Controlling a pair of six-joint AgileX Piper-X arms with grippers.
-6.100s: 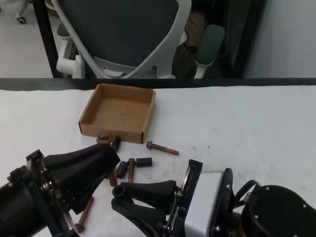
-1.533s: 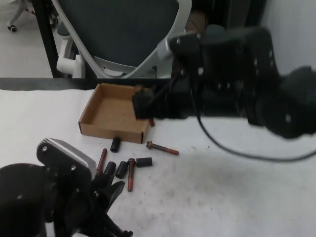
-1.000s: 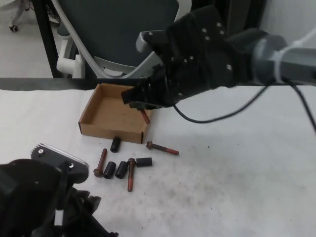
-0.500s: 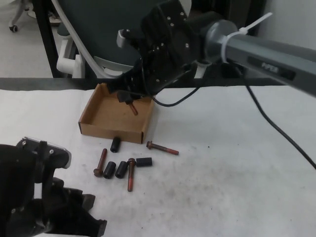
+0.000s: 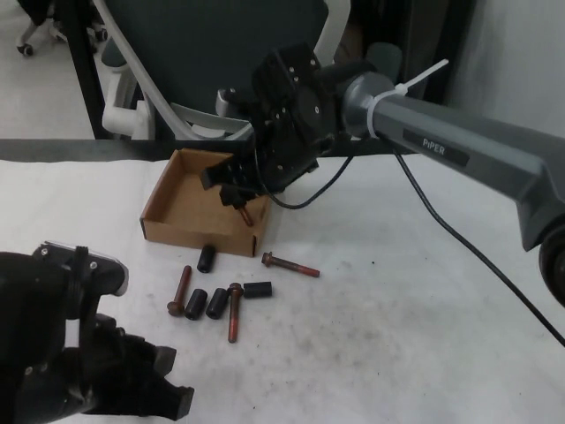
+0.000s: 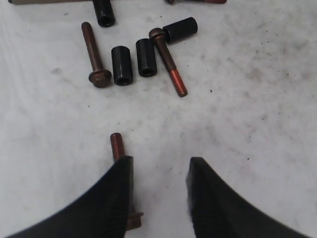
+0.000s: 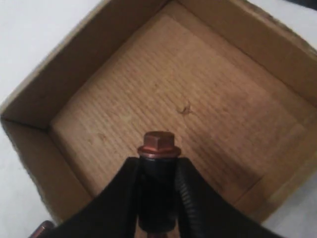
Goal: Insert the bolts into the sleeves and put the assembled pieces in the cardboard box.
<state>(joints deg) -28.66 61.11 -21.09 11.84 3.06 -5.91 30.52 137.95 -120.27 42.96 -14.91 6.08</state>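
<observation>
Right end effector (image 7: 157, 171): pressed together on an assembled piece (image 7: 158, 153); the black sleeve (image 7: 157, 198) is pinched between the fingers and the copper bolt head (image 7: 158, 141) is left standing clear of them.
Reason for the grip: the sleeve is clamped rather than the bolt, so the bolt is judged to be kept seated and both parts can be let go as one.
Place of the piece: it is held above the inside of the open cardboard box (image 7: 74, 64), apart from the cardboard; in the high view the threaded end (image 5: 244, 212) is seen hanging tilted below the fingers.
Right arm (image 5: 459, 155): stretched long over the counter (image 5: 424, 309) from the right, with the wrist bent down so that the end effector is aimed into the box.
Left end effector (image 6: 159, 168): spread, with nothing pinched, and held low over the counter.
Beside the left fingers: a loose bolt (image 6: 116, 146) lies partly hidden by one finger; it is judged to be the part lined up for the next pickup.
Left arm (image 5: 62, 353): folded back at the near left of the counter, well apart from the box.
Parts waiting: two bolts (image 6: 94, 54) and four sleeves (image 6: 122, 65) are clustered in front of the box, and a further bolt (image 5: 290, 263) lies just to their right.
Progress: judged early, since most parts lie unassembled; release of the held piece is what the step calls for.
</observation>
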